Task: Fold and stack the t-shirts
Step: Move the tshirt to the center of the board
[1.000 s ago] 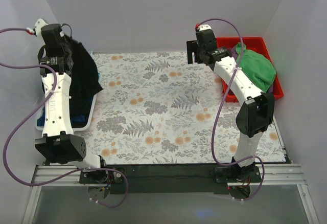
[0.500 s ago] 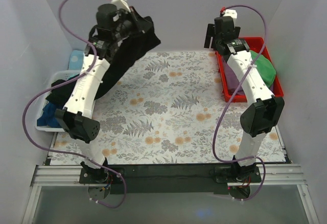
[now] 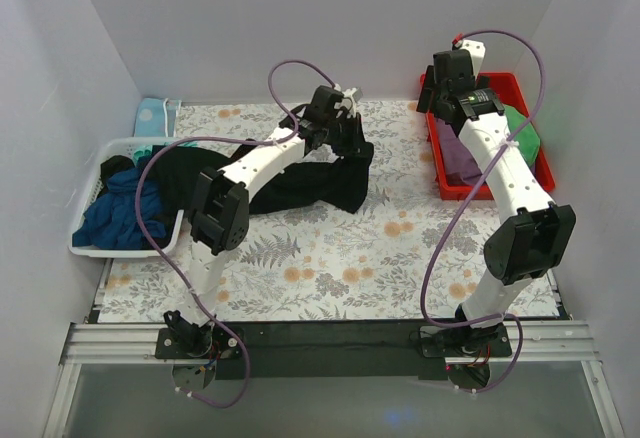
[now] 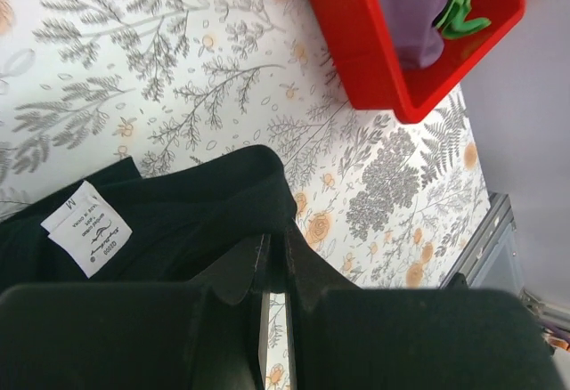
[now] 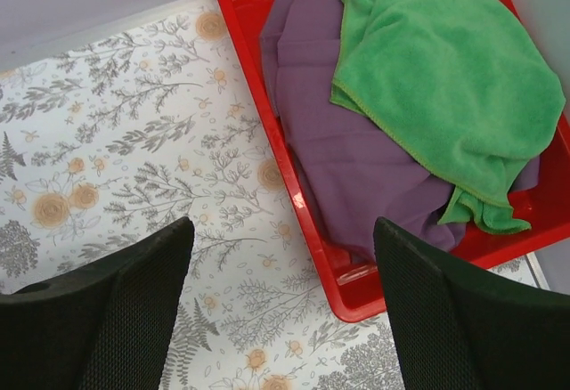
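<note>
A large black t-shirt (image 3: 300,186) stretches from the white basket (image 3: 85,248) across the floral table to its middle. My left gripper (image 3: 352,148) is shut on the shirt's right end. In the left wrist view the black cloth (image 4: 214,203) is pinched between the jaws of the left gripper (image 4: 276,261), and its small white label (image 4: 86,227) faces up. A dark blue shirt (image 3: 120,213) lies in the basket. My right gripper (image 3: 440,83) is open and empty, held above the near-left corner of the red bin (image 5: 307,203).
The red bin (image 3: 440,190) at the back right holds a purple cloth (image 5: 356,158) and a green cloth (image 5: 445,78). A light blue cloth (image 3: 152,115) lies behind the basket. Grey walls close in the table on three sides.
My left arm has swung from the basket to the table's middle and down, dragging the black shirt onto the table. My right arm has moved right, over the red bin.
</note>
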